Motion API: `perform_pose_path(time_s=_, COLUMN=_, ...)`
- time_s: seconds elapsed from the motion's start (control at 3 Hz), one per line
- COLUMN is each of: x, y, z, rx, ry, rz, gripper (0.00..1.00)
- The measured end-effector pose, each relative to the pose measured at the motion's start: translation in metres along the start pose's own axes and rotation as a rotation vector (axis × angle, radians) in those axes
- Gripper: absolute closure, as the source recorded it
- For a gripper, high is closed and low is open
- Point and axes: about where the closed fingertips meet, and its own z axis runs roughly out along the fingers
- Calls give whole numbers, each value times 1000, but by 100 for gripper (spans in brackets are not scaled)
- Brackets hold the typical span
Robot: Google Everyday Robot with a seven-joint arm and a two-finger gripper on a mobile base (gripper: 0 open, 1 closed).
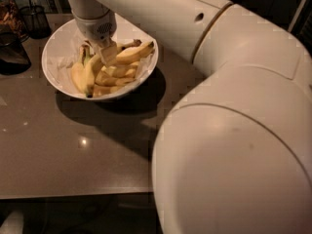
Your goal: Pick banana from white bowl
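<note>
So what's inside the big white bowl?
A pile of yellow bananas lies inside the white bowl, and the robot's hand reaches down among them. The hand covers some bananas, and the pile hides the bowl's bottom.

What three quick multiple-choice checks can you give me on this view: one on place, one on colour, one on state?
1. Where is the gripper?
A) Down inside the white bowl, at the bananas
B) Over the bare table in front of the bowl
C) Raised high, clear of the bowl

2. What colour is the bowl?
A) Black
B) White
C) Blue

3. How does the bowl stand?
A) Tipped on its side
B) Upside down
C) Upright on the table, with the bananas inside

Answers:
1 A, since the end of the arm reaches below the rim and meets the pile.
2 B, since its glossy inner wall and rim show white against the grey-brown table.
3 C, since its rim faces up and the yellow fruit lies within it.
</note>
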Motion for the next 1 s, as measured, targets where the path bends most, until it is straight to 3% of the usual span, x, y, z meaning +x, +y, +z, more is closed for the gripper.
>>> perform_pose_path(time_s=0.33, x=-2, y=24, z=-33, rx=71, ry=-27, rz=83, gripper=100)
perform_pose_path(time_s=0.67, x=-4, y=48, z=-60, rx=146, ry=-94, rz=160, gripper=100)
perform_pose_path(time_s=1.0, x=-2, y=51, z=-64, rx=160, ry=-105, rz=172, gripper=100)
